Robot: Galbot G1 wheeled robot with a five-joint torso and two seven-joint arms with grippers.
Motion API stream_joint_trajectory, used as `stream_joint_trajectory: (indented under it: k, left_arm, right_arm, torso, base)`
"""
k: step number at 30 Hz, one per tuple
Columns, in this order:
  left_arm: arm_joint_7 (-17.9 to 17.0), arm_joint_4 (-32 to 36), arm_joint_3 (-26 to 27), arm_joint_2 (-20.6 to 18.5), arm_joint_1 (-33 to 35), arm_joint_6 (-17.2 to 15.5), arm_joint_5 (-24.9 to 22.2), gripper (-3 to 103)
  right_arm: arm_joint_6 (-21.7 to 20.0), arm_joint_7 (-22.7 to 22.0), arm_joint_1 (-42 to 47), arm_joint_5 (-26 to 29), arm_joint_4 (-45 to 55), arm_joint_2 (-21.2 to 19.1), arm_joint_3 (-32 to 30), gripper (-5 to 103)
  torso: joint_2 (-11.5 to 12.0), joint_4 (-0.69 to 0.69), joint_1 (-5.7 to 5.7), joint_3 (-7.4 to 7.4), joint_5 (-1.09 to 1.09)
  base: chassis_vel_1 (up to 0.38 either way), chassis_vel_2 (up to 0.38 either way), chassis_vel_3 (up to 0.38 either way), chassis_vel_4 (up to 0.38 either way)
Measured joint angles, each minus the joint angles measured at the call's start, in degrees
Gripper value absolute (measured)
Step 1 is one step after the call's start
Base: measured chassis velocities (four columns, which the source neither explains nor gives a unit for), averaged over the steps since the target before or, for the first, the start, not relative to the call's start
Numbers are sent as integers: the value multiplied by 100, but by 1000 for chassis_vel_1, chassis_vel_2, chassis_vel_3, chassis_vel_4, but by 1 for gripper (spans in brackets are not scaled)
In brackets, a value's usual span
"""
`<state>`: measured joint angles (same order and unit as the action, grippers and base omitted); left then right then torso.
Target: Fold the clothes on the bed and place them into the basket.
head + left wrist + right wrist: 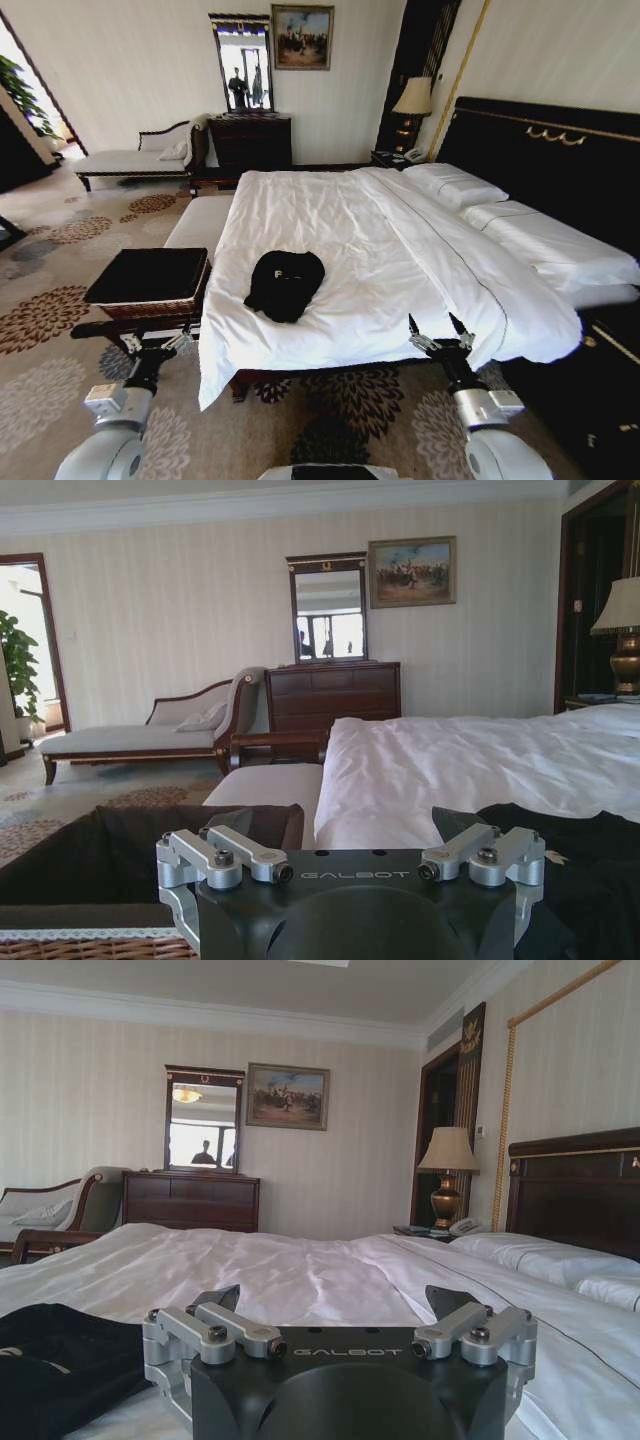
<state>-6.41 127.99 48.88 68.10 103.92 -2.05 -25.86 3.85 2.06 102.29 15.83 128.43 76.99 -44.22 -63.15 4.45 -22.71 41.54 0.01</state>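
Two tools hang open and empty at the bed's (380,240) foot: left tool (156,345) by the basket (150,277), right tool (440,330) at five o'clock. Between them, at twelve o'clock, the black shirt (285,283) lies bunched; I'd spread it flat before any fold.

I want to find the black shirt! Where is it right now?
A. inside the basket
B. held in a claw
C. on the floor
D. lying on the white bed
D: the black T-shirt lies bunched on the bed, near its foot, with both claws apart from it.
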Motion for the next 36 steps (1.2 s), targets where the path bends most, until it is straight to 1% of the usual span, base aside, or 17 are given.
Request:
stream_joint_trajectory:
  k: [6,11,15,20,26,29,30,31,32,33,34,35,36]
  left_arm:
    - [-1,-1,-2,0,-3,1,-10,100]
    - [-3,0,7,-7,-5,2,-25,100]
    - [-3,-1,-3,0,-3,2,-25,100]
    - [-5,-15,-13,7,-4,1,-30,100]
    - [-20,-13,-40,5,15,-36,-79,100]
    - [-21,-25,-95,-34,29,-68,-130,100]
    - [-21,-25,-95,-34,29,-68,-130,100]
    - [-21,-30,-110,-50,29,-84,-149,100]
    - [-18,-47,-141,-74,20,-110,-182,100]
    - [-18,-47,-141,-74,20,-110,-182,100]
    - [-9,-63,-164,-89,11,-124,-212,100]
    - [13,-99,-204,-131,-9,-156,-278,100]
    - [26,-133,-243,-185,-33,-186,-339,100]
  right_arm:
    - [-1,-2,1,-2,2,1,-1,100]
    - [2,-17,-20,-16,3,5,-1,100]
    - [3,-39,-32,-27,-11,5,6,100]
    - [2,-62,-64,-24,-55,1,30,100]
    - [-37,-252,-201,92,-115,-26,131,100]
    - [-179,-324,-255,442,-121,-114,239,100]
    - [-179,-324,-255,442,-121,-114,239,100]
    - [-257,-345,-272,598,-111,-154,274,100]
    - [-454,-390,-338,947,-68,-248,336,100]
    - [-454,-390,-338,947,-68,-248,336,100]
    - [-669,-443,-425,1271,-19,-342,377,100]
    - [-994,-542,-613,1805,34,-506,437,100]
    - [-1201,-627,-794,2271,44,-648,484,100]
  torso:
    - [0,2,2,-1,-1]
    - [-1,-1,2,-1,0]
    - [-1,2,2,-1,-2]
    - [0,0,0,0,0]
    - [0,1,-1,0,-1]
    - [1,1,-2,1,-1]
    - [1,1,-2,1,-1]
    - [0,2,0,0,-1]
    - [0,2,3,-1,0]
    - [0,2,3,-1,0]
    - [-2,2,5,-2,0]
    - [-3,1,6,-3,0]
    - [-3,2,6,-3,0]
  base:
    - [-192,175,189,-181]
    - [-192,201,221,-206]
    - [-202,193,211,-209]
    - [-182,187,198,-182]
    - [-134,137,137,-139]
    - [-19,30,15,-23]
    - [0,0,0,0]
    - [0,0,0,0]
    - [0,0,0,0]
    - [0,0,0,0]
    - [0,0,0,0]
    - [0,0,0,0]
    - [0,0,0,0]
